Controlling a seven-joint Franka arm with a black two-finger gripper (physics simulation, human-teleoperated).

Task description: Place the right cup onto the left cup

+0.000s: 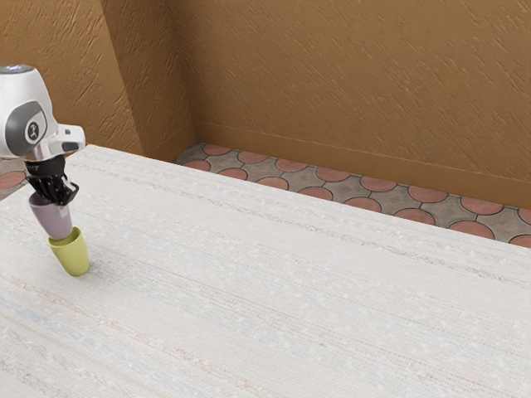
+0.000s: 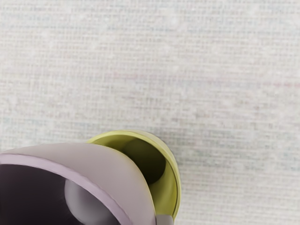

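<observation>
the jaws [image 1: 63,199] pinch the purple cup [image 1: 53,220] at the mouth of the yellow cup [image 1: 73,255].

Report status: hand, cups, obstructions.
Hand shut on purple cup. Its base at mouth of yellow cup; not fully nested. No obstruction seen.

Black gripper [image 1: 62,206]: closed on the mauve cup [image 1: 52,220] near its rim. Mauve cup hangs below the jaws, its base at the mouth of the yellow-green cup [image 1: 72,255]; contact unconfirmed. Yellow-green cup stands on the table [image 1: 290,290], lower beneath the jaws. Brown wall [image 1: 357,83] and tiled floor [image 1: 332,190] lie beyond.
</observation>
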